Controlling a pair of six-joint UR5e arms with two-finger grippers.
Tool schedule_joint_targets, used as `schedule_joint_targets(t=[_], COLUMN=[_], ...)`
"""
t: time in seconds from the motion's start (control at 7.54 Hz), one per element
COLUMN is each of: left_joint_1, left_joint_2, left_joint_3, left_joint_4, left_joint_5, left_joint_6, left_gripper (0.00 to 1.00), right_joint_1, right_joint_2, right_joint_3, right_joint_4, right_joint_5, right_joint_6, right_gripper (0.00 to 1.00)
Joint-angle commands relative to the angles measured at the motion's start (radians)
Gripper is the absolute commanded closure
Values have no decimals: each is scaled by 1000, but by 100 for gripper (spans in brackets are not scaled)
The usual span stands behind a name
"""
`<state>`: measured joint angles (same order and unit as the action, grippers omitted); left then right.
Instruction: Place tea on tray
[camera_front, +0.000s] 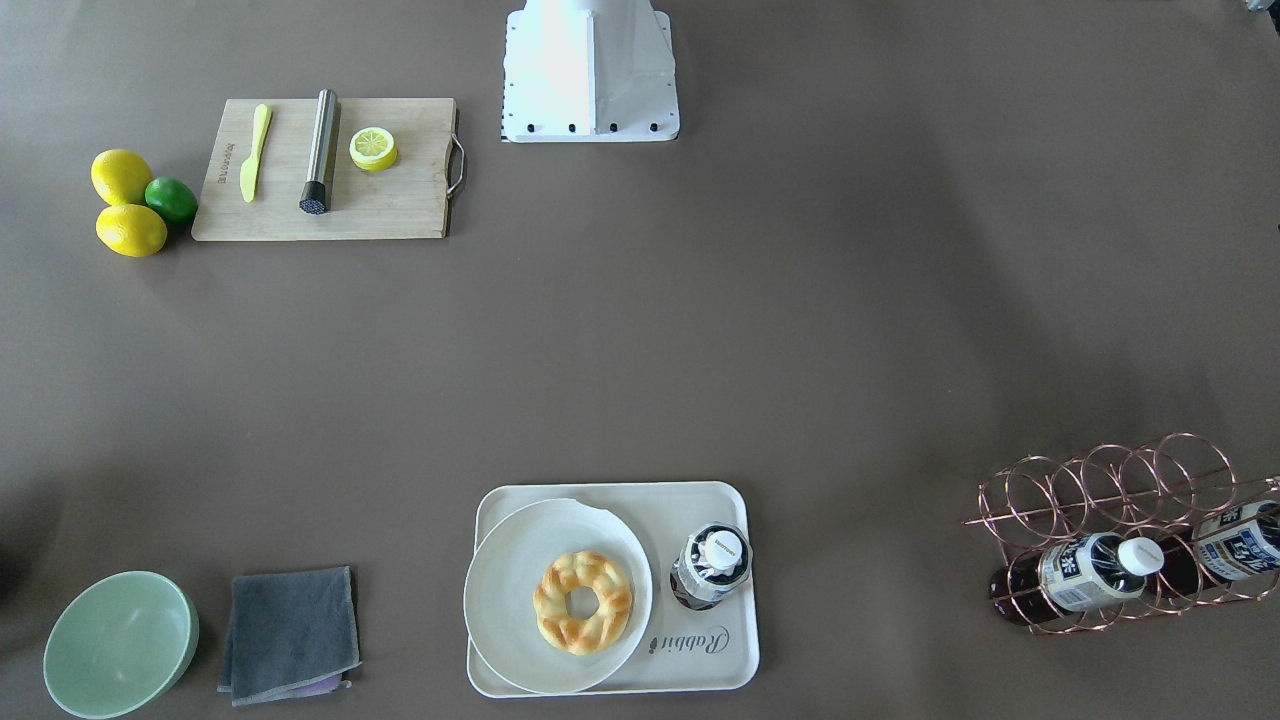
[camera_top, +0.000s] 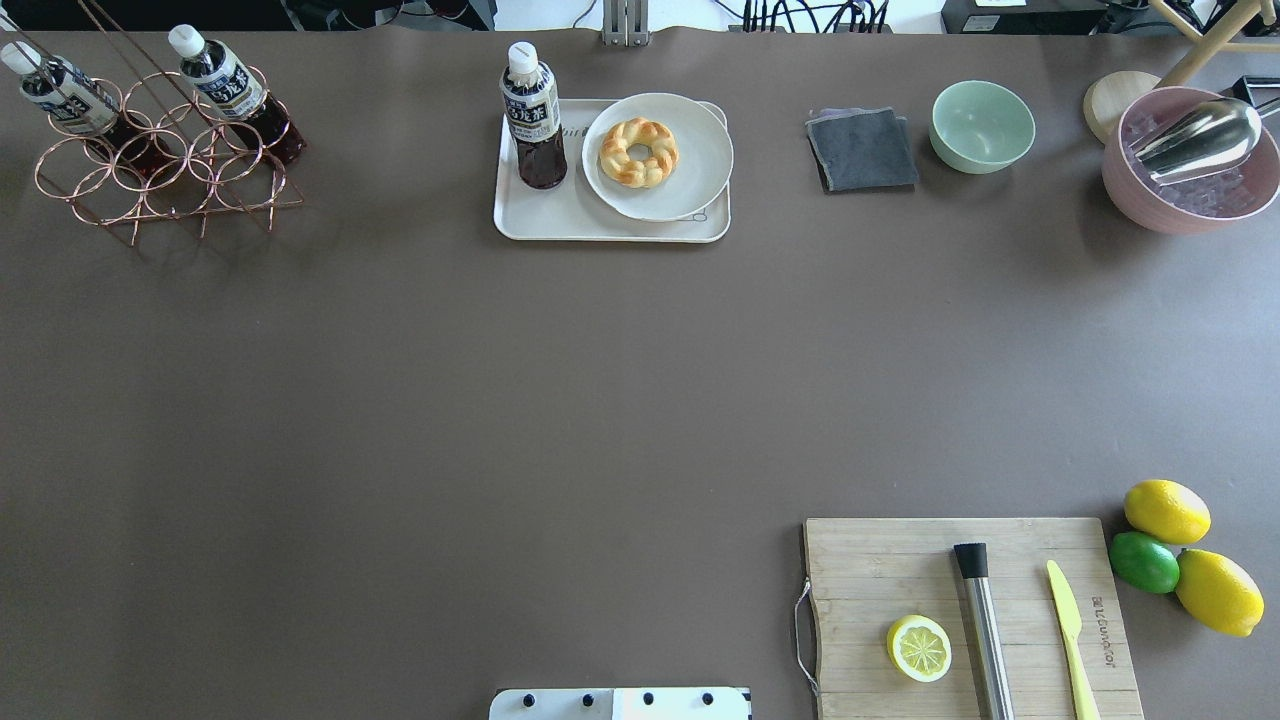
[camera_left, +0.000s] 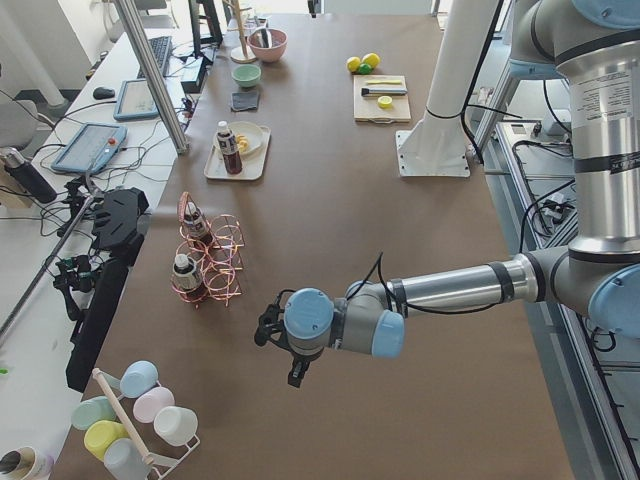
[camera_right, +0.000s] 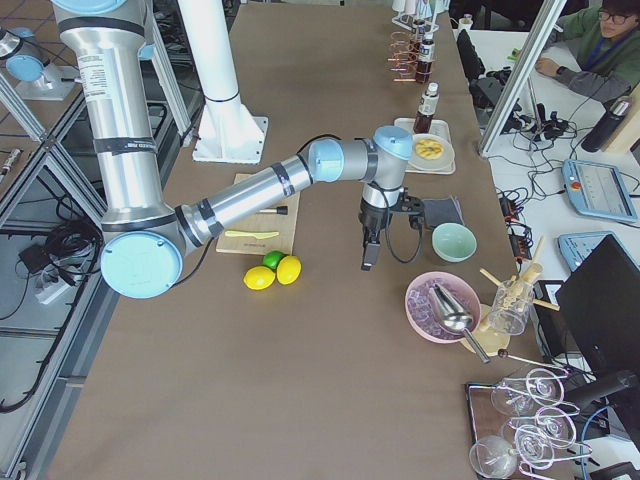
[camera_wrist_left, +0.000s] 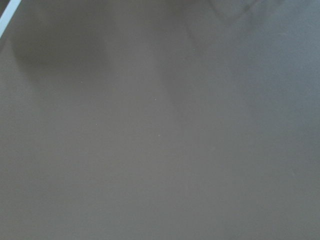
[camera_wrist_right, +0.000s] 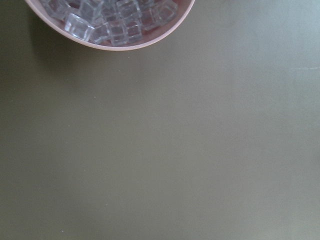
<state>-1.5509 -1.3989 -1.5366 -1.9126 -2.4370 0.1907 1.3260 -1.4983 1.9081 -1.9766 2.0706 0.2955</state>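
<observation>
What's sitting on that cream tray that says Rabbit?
A tea bottle stands upright beside a round white plate holding a braided ring pastry. The plate covers much of the tray, so anything beneath it cannot be seen.

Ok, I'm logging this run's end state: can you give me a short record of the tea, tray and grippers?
tea: upright on tray, beside plate
tray: holds tea and plate with donut
rack: two more bottles
left gripper: over bare table, away from tray; open or shut unclear
right gripper: over bare table, away from tray; open or shut unclear
task: looks done
</observation>
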Motion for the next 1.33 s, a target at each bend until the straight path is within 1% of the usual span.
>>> schedule_joint_targets(t=[0.0,0.13,0.4,0.53,0.66,0.8,1.06,1.19], left_joint_1=[20,12,9,9,9,9,8,8], left_joint_2=[-144,-126,-109,-111,-112,-112,-112,-115], left_joint_3=[-216,-279,-270,-275,-275,-273,-277,-278], left_joint_4=[573,616,616,616,616,616,615,613], left_joint_5=[131,137,137,138,138,138,131,133], left_joint_6=[3,9,9,9,9,9,9,9], left_gripper=[2,2,2,2,2,2,2,2], right_joint_1=[100,152,168,168,170,168,168,168], right_joint_2=[-42,-77,-155,-205,-220,-220,-203,-203], right_joint_3=[-52,-66,-87,-139,-182,-187,-187,-181], right_joint_4=[2,4,25,150,265,275,323,324], right_joint_5=[58,107,112,112,129,170,161,163], right_joint_6=[-103,-192,-220,-220,-217,-211,-214,-214], right_gripper=[0,0,0,0,0,0,0,0])
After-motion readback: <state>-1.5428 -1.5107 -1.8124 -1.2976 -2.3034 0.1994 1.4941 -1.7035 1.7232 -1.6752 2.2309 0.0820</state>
